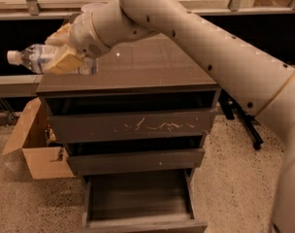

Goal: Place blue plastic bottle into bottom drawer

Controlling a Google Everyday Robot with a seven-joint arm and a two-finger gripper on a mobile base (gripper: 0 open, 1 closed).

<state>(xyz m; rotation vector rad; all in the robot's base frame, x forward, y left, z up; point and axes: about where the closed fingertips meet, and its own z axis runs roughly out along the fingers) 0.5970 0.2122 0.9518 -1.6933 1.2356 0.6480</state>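
As gripper hovers by cabinet's left edge, fingers clamp blue plastic bottle.
Light, thin-walled, likely slippery; mid-body grip suits.

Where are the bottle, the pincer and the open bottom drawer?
bottle [35, 56]: camera view, on its label.
pincer [54, 52]: camera view, middle of its grip, holding the bottle above the cabinet's [133, 67] left edge.
bottom drawer [138, 195]: camera view, on its bare floor.

One gripper above the left corner of one cabinet clasps one blue plastic bottle, with three drawers and one cardboard box.
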